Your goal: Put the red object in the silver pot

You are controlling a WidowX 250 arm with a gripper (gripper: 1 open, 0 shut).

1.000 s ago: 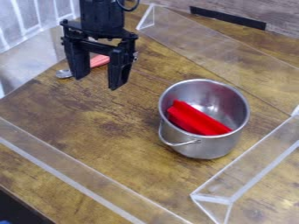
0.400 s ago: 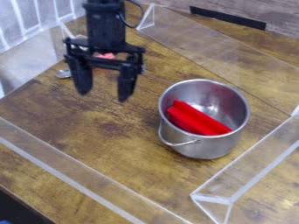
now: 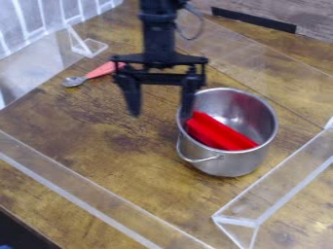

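Note:
The red object point(image 3: 221, 131) is a flat bright red block lying slantwise inside the silver pot point(image 3: 228, 156), which stands on the wooden table at the right. My gripper point(image 3: 162, 99) hangs just left of the pot's rim, pointing down, its two black fingers point(image 3: 132, 94) spread wide with nothing between them. One finger stands close beside the pot's left rim; whether it touches is unclear.
A small spoon point(image 3: 89, 75) with a pinkish-red handle lies on the table at the left, behind the gripper. Clear acrylic walls point(image 3: 279, 185) ring the wooden table point(image 3: 92, 146) at the right, front and back left.
The gripper has moved right, from near the spoon to beside the pot. It stayed open. The red block stayed in the pot.

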